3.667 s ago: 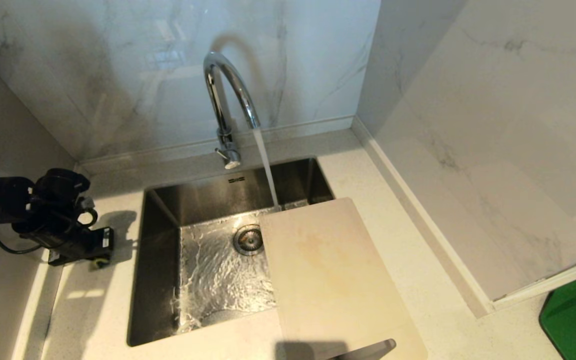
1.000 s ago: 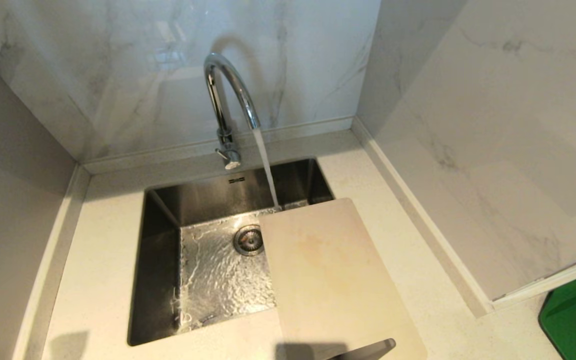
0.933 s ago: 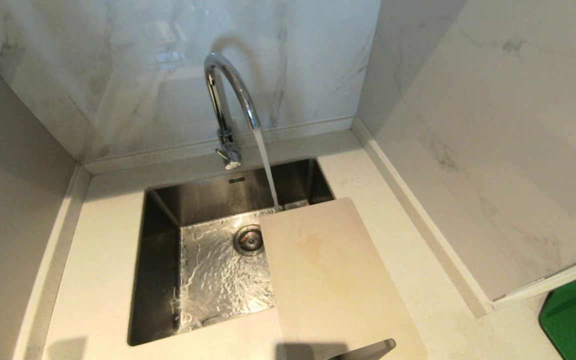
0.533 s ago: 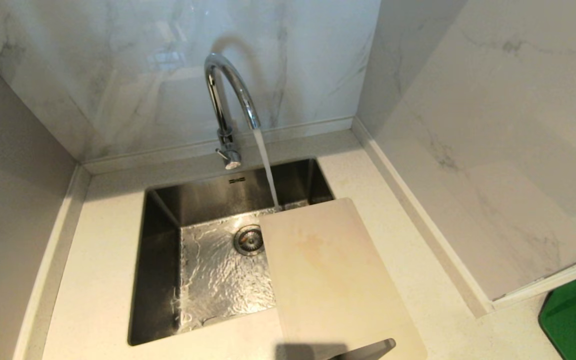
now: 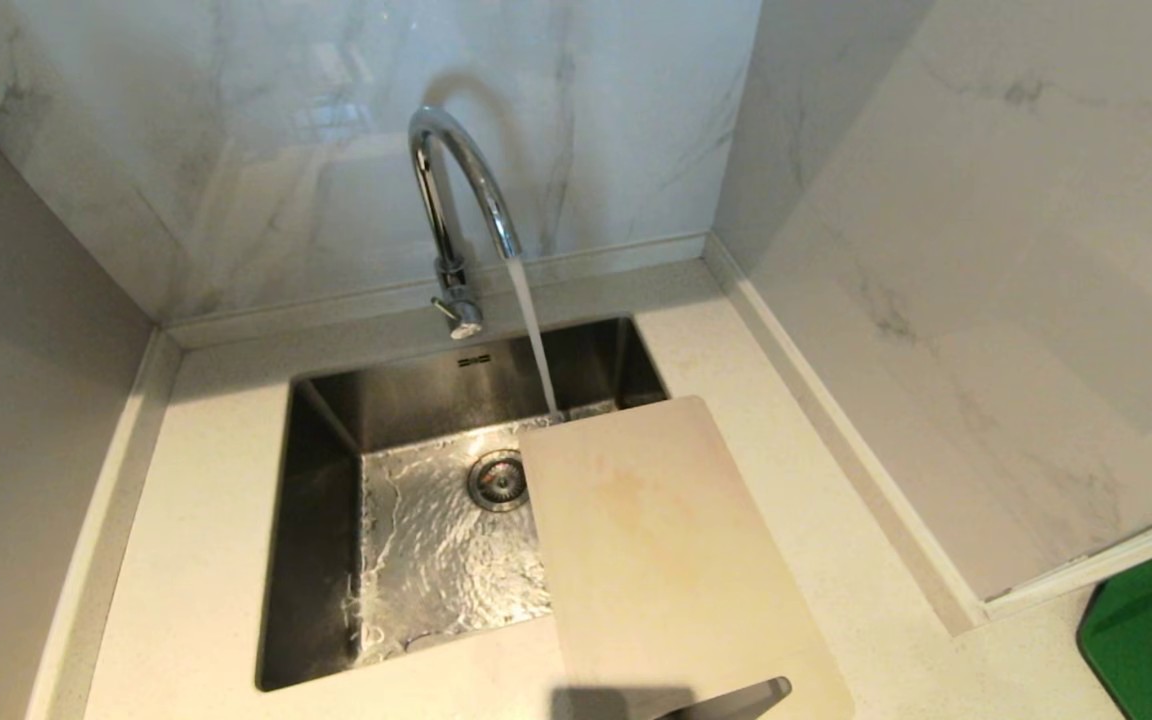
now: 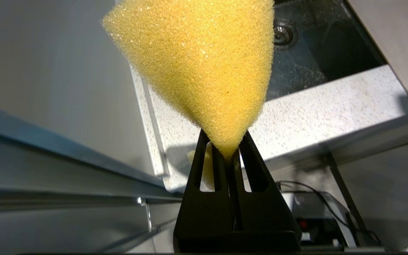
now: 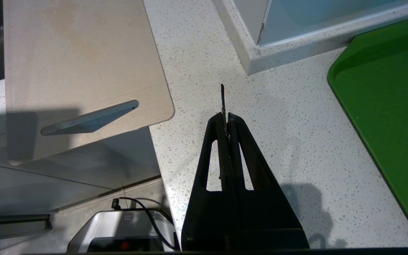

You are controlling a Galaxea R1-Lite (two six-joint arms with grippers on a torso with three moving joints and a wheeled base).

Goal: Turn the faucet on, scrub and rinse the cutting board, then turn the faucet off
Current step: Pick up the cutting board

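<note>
While water runs from the tap (image 5: 456,190) into the steel sink (image 5: 316,520), the cutting board (image 5: 666,560) lies flat across the sink's right rim, far corner hanging over the basin just beside the stream and its slotted near end poking past the counter's front edge. Left of the board the basin is wide open, drain (image 5: 496,480) showing. The counter (image 5: 196,560) has bare room on the left up to the side wall, and a narrower strip on the right before the marble wall. A green tray (image 7: 384,88) sits off at the right, well apart from the board. The left claw (image 6: 225,152) is pinched tight on a yellow sponge (image 6: 204,63), near the counter's front left corner. The right claw (image 7: 227,120) is closed on nothing, over bare counter between board and tray.
</note>
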